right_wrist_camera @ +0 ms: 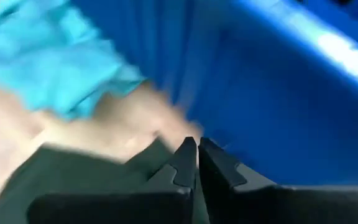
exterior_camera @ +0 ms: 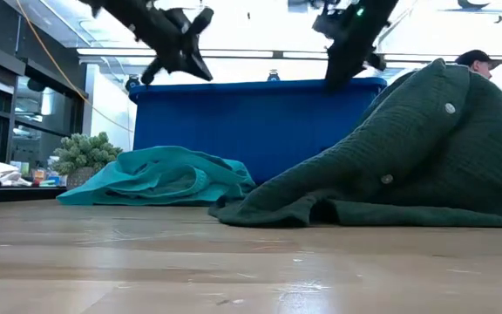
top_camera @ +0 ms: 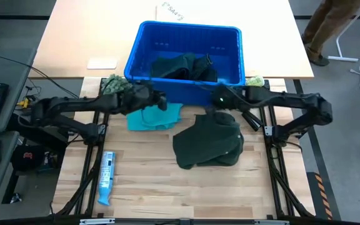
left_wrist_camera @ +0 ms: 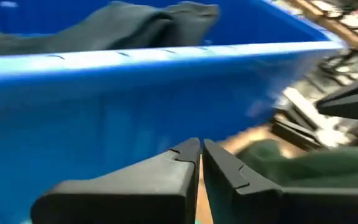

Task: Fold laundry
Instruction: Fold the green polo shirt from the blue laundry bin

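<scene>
A bright turquoise shirt [top_camera: 155, 117] lies crumpled on the wooden table, against the near wall of the blue bin [top_camera: 230, 37]. To its right a dark green garment [top_camera: 208, 142] lies in a heap [exterior_camera: 425, 148]. More dark green laundry [top_camera: 183, 65] sits inside the bin. My left gripper [left_wrist_camera: 199, 149] is shut with nothing in it and hovers over the shirt's far edge, facing the bin wall. My right gripper [right_wrist_camera: 196, 146] is also shut and holds nothing; it hangs above the far edge of the dark green heap.
The bin stands across the far middle of the table. A potted green plant [top_camera: 112, 82] sits at its left corner and something pale green at its right. A blue and white packet [top_camera: 107, 177] lies near left. A person [top_camera: 330, 25] stands beyond the far right.
</scene>
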Robot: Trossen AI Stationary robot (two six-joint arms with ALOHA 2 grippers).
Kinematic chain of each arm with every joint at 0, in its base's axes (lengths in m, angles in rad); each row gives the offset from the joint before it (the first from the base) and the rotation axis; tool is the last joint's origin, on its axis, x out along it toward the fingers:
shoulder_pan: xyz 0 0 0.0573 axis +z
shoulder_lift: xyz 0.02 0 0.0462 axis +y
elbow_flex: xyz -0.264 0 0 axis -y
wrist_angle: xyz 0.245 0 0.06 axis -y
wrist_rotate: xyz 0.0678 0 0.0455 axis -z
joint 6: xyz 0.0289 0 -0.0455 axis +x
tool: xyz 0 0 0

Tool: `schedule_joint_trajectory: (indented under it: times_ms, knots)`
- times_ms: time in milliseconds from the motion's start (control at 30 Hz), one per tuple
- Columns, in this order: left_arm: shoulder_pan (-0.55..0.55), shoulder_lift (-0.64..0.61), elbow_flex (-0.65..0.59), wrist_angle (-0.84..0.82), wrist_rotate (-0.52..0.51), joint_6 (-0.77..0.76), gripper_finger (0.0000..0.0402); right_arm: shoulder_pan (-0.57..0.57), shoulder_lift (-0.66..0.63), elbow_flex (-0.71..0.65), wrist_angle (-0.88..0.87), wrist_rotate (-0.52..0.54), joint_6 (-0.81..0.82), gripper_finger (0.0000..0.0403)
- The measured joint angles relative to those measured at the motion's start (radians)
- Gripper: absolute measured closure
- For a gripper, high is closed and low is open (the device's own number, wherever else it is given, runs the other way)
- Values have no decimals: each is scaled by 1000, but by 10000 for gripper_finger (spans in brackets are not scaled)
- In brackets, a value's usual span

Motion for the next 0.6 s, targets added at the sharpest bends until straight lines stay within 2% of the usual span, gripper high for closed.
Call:
schedule_joint_trajectory:
  times_ms: [133, 333, 600]
  knots:
    - [92, 83, 0, 51, 92, -2, 401, -73, 40, 16, 23, 37, -11, 402]
    - [177, 182, 0, 131, 164, -19, 401, -163, 59, 19, 22, 102, -26, 403]
    - [300, 256, 22, 166, 269, -10, 402, -313, 72, 18, 107, 159, -52, 403]
